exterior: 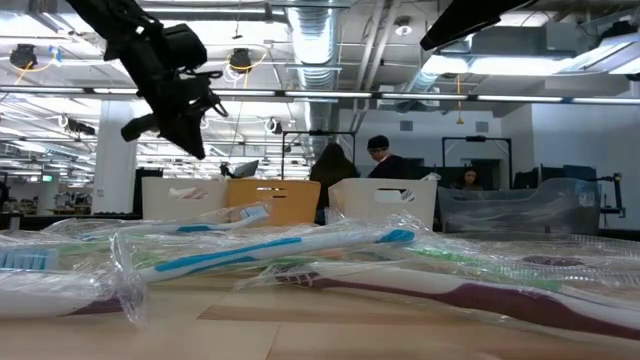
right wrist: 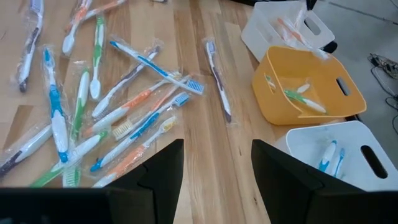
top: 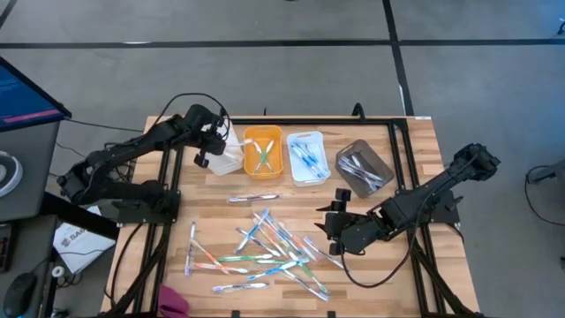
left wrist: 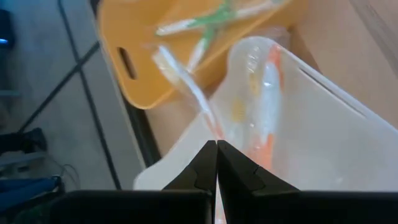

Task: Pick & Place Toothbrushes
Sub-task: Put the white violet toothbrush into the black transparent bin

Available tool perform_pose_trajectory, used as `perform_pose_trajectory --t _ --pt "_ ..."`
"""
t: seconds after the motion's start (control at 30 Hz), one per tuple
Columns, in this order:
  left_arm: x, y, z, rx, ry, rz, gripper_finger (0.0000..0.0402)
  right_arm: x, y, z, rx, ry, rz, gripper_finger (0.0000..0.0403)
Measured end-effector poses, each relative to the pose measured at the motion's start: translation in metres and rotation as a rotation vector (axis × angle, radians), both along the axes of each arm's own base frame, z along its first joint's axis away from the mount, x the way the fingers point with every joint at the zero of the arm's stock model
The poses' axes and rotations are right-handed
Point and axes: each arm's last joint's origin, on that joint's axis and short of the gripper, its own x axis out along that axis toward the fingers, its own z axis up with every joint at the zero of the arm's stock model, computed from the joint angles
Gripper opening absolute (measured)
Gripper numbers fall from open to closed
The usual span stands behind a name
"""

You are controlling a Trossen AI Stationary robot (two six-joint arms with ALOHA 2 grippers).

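While the left gripper (top: 214,141), upper left in the high view, hangs over the white bin (top: 231,160) clamped on a wrapped toothbrush (left wrist: 186,93) angling away from its tips, the right gripper (top: 333,225) waits spread beside the toothbrush pile (top: 265,252).

Wrapped toothbrushes (exterior: 300,250) sprawl across the table (exterior: 330,335) up front (blue-handled one on top), left gripper (exterior: 185,125) above them, bins (exterior: 270,200) behind.

Behind my table I see open ceiling ducts (exterior: 320,40), people at desks (exterior: 385,160), grey floor (top: 265,79) with dark lines.
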Motion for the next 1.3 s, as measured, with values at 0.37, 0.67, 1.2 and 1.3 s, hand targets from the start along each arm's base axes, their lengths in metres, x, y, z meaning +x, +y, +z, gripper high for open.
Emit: perform_pose_trajectory --t 0.37,0.67,1.2,1.3 --pt "-0.003 -0.023 0.033 -0.063 -0.308 0.191 0.0007 0.000 0.000 0.000 0.023 -0.009 -0.018 0.0182" --pt "0.011 -0.061 0.044 -0.259 -0.430 -0.021 0.0008 0.000 0.000 0.000 0.024 -0.009 -0.018 0.0182" --pt "0.028 -0.073 0.029 -0.350 -0.340 -0.082 0.0152 0.000 0.000 0.000 0.023 -0.009 -0.018 0.0182" --pt "0.036 -0.081 0.024 -0.388 -0.314 -0.104 0.0170 0.000 0.000 0.000 0.023 -0.008 -0.018 0.0182"
